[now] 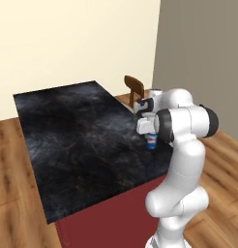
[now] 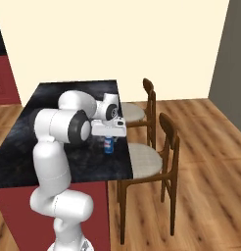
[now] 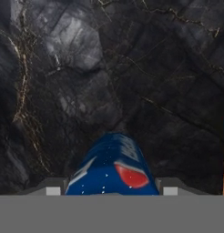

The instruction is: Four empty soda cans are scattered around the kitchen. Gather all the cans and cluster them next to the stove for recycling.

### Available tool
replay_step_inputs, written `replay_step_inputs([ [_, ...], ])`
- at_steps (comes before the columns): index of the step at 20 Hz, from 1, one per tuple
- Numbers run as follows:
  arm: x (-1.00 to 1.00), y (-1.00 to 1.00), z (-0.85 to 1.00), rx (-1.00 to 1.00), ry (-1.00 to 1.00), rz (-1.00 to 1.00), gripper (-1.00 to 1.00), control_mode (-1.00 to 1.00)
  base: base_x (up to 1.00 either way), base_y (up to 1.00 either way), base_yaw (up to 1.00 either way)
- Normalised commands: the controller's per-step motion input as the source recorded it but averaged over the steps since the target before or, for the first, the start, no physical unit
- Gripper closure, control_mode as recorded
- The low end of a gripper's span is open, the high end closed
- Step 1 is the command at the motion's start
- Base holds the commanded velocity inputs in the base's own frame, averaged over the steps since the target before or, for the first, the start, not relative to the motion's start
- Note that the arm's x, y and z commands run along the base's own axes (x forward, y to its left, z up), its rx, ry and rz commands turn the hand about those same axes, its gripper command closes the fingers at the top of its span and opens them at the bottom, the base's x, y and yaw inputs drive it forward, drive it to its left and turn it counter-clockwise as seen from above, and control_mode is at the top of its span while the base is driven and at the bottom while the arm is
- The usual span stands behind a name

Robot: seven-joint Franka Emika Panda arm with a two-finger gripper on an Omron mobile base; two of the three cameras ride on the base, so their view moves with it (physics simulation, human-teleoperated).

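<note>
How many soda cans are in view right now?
1: a blue soda can upright on the black countertop near its edge, between the gripper fingers. Others may be elsewhere.

We see a black marbled countertop (image 1: 77, 140) with pale grey clouding and thin tan veins, over a dark red cabinet side (image 1: 111, 218). On it stands a soda can (image 3: 113, 166), deep blue with a red patch, a white stripe and tiny white flecks. Our arm (image 1: 181, 160) is white with dark joints. The chairs (image 2: 152, 157) have dark brown wood frames and cream seats. The floor (image 2: 201, 162) is warm brown planks. One wall (image 1: 67, 38) is cream, another grey-brown.
</note>
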Motion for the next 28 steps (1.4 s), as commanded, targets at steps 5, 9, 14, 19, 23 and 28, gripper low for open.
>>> replay_step_inputs([
  [5, -0.07, 0.00, -0.02, 0.00, 0.00, 0.00, 1.00, -1.00, 0.00, 0.00, 0.00],
  [9, -0.43, 0.00, 0.37, 0.00, -0.04, 0.00, 1.00, -1.00, 0.00, 0.00, 0.00],
  [14, -0.63, -0.01, 0.86, 0.00, -0.13, 0.00, 1.00, -1.00, 0.00, 0.00, 0.00],
  [19, -0.84, -0.11, 0.77, 0.00, -0.15, -0.02, 1.00, -1.00, 0.00, 0.00, 0.00],
  [23, -0.89, -0.13, 0.61, 0.00, -0.17, -0.13, 1.00, -1.00, 0.00, 0.00, 0.00],
  [28, -0.80, -0.07, 0.50, 0.00, -0.09, -0.15, 1.00, -1.00, 0.00, 0.00, 0.00],
])
